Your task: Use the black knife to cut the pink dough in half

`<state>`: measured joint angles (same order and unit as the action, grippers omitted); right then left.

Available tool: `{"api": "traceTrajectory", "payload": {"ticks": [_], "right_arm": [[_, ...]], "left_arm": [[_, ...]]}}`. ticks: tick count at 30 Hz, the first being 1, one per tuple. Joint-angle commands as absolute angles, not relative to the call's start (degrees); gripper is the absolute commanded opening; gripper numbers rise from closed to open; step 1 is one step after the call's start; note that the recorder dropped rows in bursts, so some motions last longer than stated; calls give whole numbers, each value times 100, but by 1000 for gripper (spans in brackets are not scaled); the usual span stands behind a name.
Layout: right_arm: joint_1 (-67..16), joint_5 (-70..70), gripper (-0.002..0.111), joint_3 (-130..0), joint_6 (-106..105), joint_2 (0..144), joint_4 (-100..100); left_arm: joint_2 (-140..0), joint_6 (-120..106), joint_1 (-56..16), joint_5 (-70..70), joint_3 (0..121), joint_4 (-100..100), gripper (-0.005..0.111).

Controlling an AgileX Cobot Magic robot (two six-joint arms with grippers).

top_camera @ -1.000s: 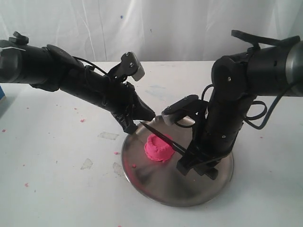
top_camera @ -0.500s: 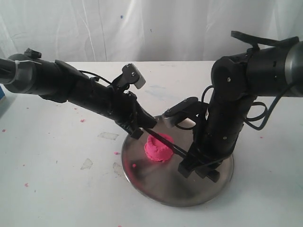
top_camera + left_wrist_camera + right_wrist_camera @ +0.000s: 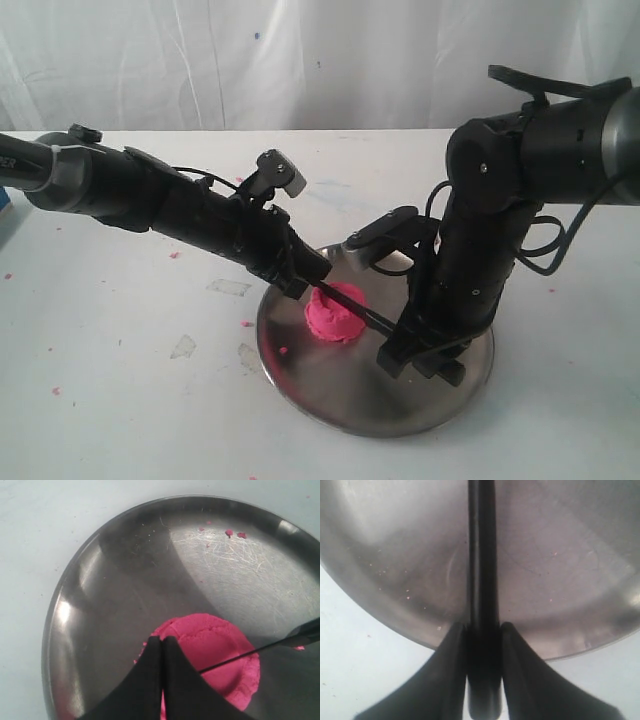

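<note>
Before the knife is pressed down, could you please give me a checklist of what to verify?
1. Knife grip: right gripper shut on the black knife handle: ok.
2. Blade placement: it crosses the pink dough near its middle: ok.
3. Dough seating: on the steel plate, in one piece: ok.
4. Clearance: left gripper shut, at the dough's edge beside the blade; clear of the cut: cannot tell.
5. Blade already biting into the dough: cannot tell.

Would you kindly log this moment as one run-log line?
right gripper: shut on black knife | left gripper: shut, tips above pink dough | blade: across dough top | dough: uncut, on steel plate
</note>
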<state>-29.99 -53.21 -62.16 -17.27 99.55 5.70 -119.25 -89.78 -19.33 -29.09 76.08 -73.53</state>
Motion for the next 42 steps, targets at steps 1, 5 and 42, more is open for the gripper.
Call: {"api": "traceTrajectory", "payload": {"ticks": [1, 5, 42], "right_arm": [[-3022, -5244, 0, -6186, -1792, 9957, 598], [-3022, -5209, 0, -6186, -1784, 9957, 598], [-3022, -4766, 0, -6047, -1784, 10318, 494]], "left_arm": [[-11965, -8999, -1940, -2960, 7565, -7280, 0], [-11965, -8999, -1940, -2950, 7565, -7280, 0], [-12134, -8999, -1940, -2785, 7565, -7231, 0]]}}
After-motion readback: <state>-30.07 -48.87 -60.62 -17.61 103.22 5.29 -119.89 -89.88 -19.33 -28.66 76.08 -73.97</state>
